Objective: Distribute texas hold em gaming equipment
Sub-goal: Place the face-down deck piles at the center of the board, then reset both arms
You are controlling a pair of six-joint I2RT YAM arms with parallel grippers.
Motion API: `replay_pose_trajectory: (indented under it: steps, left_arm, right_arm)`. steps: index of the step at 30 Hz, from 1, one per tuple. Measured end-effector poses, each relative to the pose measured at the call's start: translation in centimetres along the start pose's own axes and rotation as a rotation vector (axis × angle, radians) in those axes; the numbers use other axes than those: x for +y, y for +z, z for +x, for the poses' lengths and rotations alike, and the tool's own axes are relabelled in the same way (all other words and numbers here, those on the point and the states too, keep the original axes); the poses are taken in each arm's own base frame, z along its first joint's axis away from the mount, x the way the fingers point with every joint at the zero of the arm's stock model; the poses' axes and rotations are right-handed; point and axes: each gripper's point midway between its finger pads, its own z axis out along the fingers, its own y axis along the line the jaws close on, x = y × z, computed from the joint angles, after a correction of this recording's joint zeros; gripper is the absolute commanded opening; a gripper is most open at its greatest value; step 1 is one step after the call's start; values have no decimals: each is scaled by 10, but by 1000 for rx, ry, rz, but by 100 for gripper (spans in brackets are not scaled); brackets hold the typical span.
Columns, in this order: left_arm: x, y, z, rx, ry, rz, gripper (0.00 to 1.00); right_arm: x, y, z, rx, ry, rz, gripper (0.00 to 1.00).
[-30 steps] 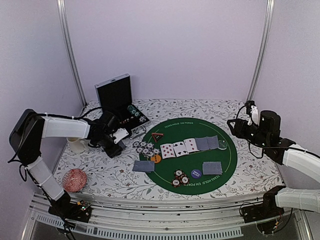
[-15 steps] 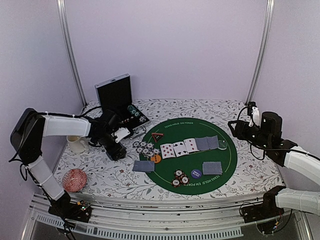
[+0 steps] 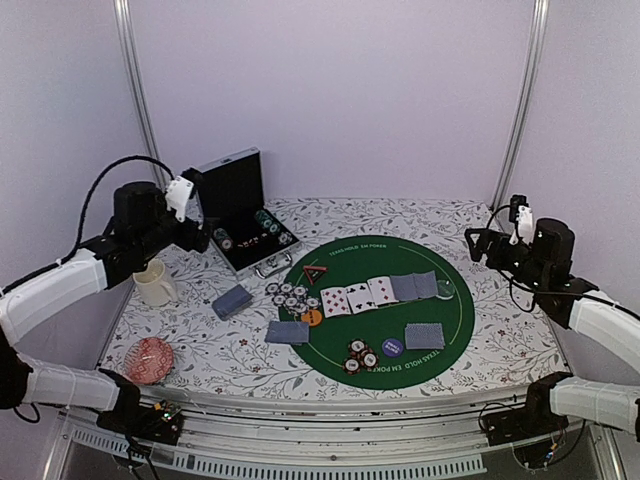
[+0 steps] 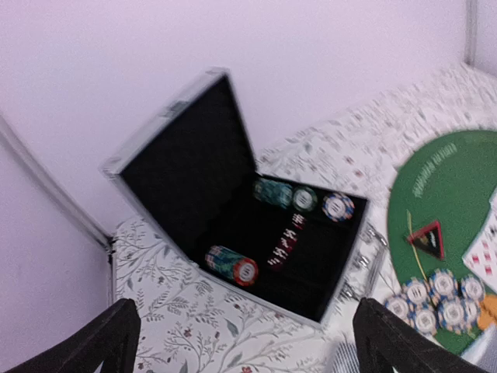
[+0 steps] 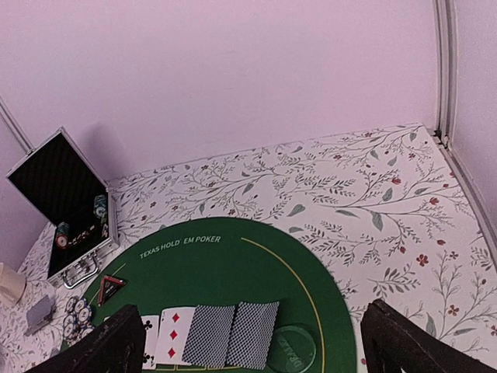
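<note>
Now the left claw (image 4: 241, 346) gapes empty, left of the open chip case (image 4: 178, 163); the card deck (image 3: 231, 300) lies nearer, apart. The right claw (image 5: 247, 346), equally wide and empty, hangs right of the dealt cards (image 3: 375, 290).

A cream mug (image 3: 153, 285) stands on the left of the flowery surface (image 3: 520, 330). A red round thing (image 3: 148, 359) lies at the lower left. An open silver case (image 3: 228, 190) sits above the mug.

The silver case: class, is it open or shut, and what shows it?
Open. The silver case has its lid standing raised, exposing black lining and poker chips lying inside.
</note>
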Motion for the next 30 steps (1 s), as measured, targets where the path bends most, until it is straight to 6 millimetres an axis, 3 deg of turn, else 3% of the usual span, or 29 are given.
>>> replay_pose_trajectory:
  steps: [2, 5, 8, 13, 16, 18, 23, 26, 30]
  left_arm:
    - [45, -9, -3, -66, -105, -136, 98]
    - [114, -25, 13, -130, -287, -389, 98]
    - [139, -31, 40, -154, -382, -542, 98]
    - [134, -35, 108, -119, -426, -678, 98]
    - [132, -40, 142, -95, -427, -751, 98]
    - [131, -38, 155, -86, -428, -773, 98]
    - [125, -38, 166, -132, -433, -773, 98]
    - [119, -34, 173, -152, -421, -748, 98]
    - [112, -21, 163, -188, -394, -667, 98]
  right_arm:
    - [-10, 3, -9, -33, -10, 20, 99]
    - [-34, 9, -25, -107, -23, 58, 99]
    - [-72, 15, -28, -161, -11, 125, 99]
    - [-130, 22, 9, -144, 29, 243, 99]
    - [-145, 21, 24, -135, 49, 263, 99]
    - [-147, 20, 17, -164, 51, 252, 99]
    - [-138, 4, 0, -280, -32, 233, 99]
    - [-140, -5, 12, -304, -62, 249, 99]
    - [-143, 6, 35, -255, -85, 223, 99]
